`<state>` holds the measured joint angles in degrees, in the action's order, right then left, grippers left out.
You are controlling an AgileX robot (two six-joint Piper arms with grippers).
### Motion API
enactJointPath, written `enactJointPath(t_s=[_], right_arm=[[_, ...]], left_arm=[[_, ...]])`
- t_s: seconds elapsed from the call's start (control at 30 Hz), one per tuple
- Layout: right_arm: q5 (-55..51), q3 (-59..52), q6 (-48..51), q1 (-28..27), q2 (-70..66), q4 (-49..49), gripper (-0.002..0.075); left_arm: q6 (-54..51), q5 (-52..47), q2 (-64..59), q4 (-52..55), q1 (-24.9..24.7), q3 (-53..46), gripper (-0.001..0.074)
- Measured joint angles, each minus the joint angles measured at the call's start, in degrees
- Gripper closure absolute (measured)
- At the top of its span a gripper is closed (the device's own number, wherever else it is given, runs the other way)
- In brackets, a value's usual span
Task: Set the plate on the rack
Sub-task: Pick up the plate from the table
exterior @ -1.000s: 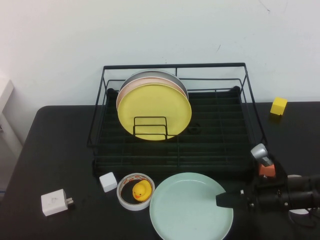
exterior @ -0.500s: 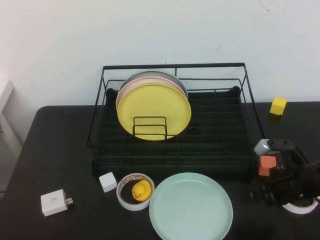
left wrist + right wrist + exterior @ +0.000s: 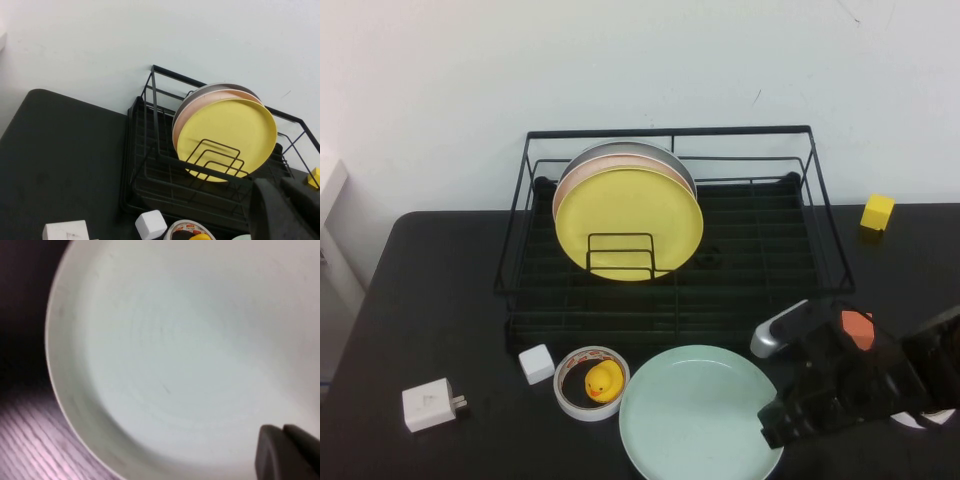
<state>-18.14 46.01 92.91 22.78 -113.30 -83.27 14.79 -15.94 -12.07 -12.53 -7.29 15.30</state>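
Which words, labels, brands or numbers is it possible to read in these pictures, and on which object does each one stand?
None can be read.
Tape roll around the yellow duck: coloured print on the inner ring, too small to read.
White adapter, white cube, yellow block, plate, rack: no text visible.
Right gripper, at the plate's right rim, and left gripper, short of the rack: no markings visible.

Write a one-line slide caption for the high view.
Right gripper at the mint-green plate's near-right rim, before the black rack holding three upright plates.
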Motion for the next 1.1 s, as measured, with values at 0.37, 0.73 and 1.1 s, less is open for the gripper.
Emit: enactJointPath(t_s=[0.37,0.73,1.1], right_arm=[[2.47,0.47,0.31,-2.92,0.0,-5.54,0.0475],[4.39,2.37,0.17,-2.92,-5.16,-6.06,0.0347],[1.81,6.9,-0.05,-2.92,-9.32,-6.41,0.0411]], left_arm=[[-0.22,0.23,0.0,0.0,0.0,0.0,0.0729],[-0.33,0.23,0.0,0.0,0.0,0.0,0.0729],[-0.45,0.31,0.0,0.0,0.0,0.0,0.0729]])
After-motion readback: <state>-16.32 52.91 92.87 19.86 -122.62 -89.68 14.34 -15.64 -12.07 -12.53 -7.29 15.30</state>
